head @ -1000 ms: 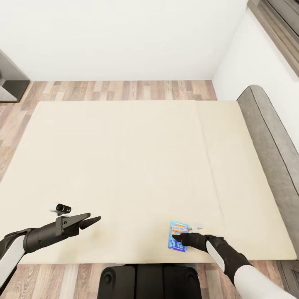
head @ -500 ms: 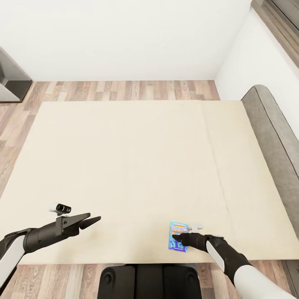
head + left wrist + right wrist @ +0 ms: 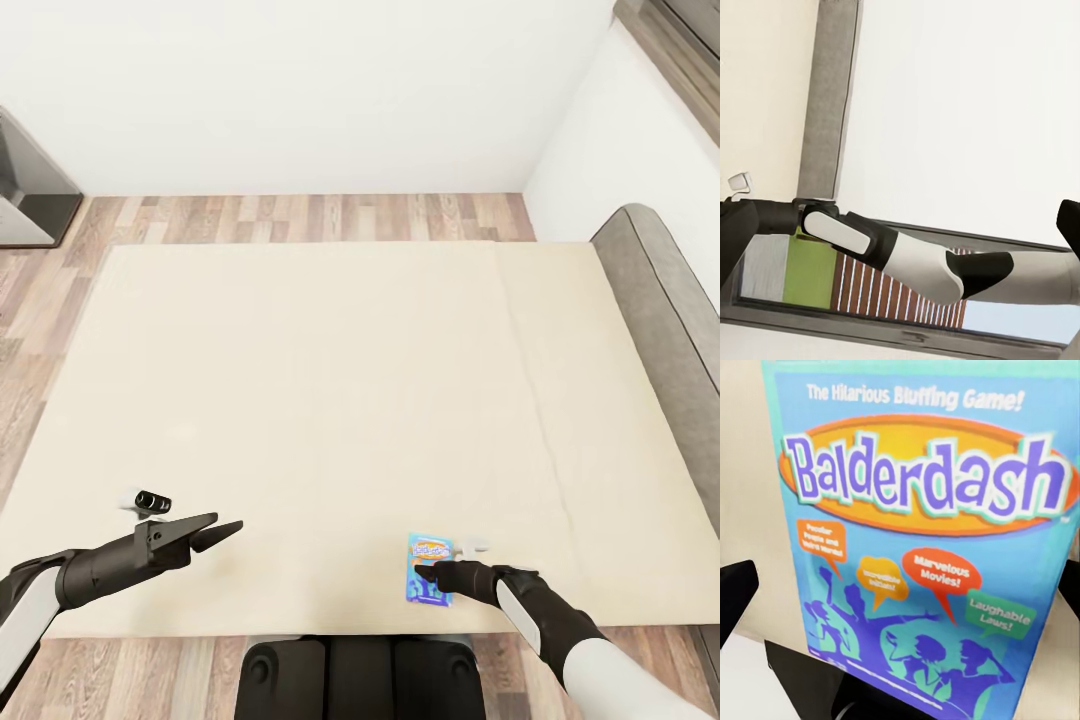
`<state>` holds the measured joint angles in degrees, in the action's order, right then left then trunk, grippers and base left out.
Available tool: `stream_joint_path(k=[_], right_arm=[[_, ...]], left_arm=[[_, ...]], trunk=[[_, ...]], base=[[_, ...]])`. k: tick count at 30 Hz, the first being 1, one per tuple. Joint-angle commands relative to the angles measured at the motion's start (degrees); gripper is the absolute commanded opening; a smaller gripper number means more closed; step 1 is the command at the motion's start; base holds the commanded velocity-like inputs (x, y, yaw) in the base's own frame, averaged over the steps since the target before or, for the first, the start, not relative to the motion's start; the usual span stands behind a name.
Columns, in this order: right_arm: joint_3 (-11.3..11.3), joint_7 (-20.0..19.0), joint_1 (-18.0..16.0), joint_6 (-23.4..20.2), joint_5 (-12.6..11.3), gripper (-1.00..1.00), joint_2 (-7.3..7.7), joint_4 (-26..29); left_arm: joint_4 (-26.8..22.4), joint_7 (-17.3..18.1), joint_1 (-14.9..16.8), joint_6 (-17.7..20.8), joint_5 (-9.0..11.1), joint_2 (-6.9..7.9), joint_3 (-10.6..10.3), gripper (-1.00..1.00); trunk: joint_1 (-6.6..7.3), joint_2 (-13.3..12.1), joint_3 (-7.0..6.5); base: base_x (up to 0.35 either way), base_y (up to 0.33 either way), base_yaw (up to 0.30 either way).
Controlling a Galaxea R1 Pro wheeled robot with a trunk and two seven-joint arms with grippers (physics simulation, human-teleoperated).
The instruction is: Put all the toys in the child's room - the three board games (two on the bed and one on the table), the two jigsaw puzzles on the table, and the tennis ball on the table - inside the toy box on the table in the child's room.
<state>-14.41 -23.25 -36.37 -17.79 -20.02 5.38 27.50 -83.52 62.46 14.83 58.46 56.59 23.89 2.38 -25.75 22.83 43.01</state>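
While the right gripper [image 3: 424,573] pinched the Balderdash board game [image 3: 430,568] by its near end above the bed [image 3: 330,400], it could have pivoted and dropped; the left gripper [image 3: 228,532] hung empty, fingers parted.

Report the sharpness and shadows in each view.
Head view: sharp, evenly lit, faint shadow under the left gripper on the bed. Right wrist view: the board game close up, its lettering slightly soft. Left wrist view: crisp right arm, bright plain wall.
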Motion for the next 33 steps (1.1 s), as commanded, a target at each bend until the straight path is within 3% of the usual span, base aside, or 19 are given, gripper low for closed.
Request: stream_joint_path(k=[1, 18, 33], right_arm=[[-0.3, 0.0, 0.0, -0.3, -0.5, 1.00, 0.06, 0.1], [-0.3, 0.0, 0.0, -0.3, -0.5, 1.00, 0.10, 0.1], [-0.3, 0.0, 0.0, -0.3, -0.5, 1.00, 0.07, 0.1]], left_arm=[[0.0, 0.1, 0.0, 0.3, 0.0, 0.01, 0.0, 1.00], [0.0, 0.1, 0.0, 0.2, 0.1, 0.01, 0.0, 1.00], [0.0, 0.1, 0.0, 0.2, 0.1, 0.01, 0.0, 1.00]], trunk=[[-0.03, 0.1, 0.06], [-0.03, 0.1, 0.06], [-0.03, 0.1, 0.06]], base=[[0.000, 0.131, 0.000], [0.000, 0.123, 0.000], [0.000, 0.013, 0.000]])
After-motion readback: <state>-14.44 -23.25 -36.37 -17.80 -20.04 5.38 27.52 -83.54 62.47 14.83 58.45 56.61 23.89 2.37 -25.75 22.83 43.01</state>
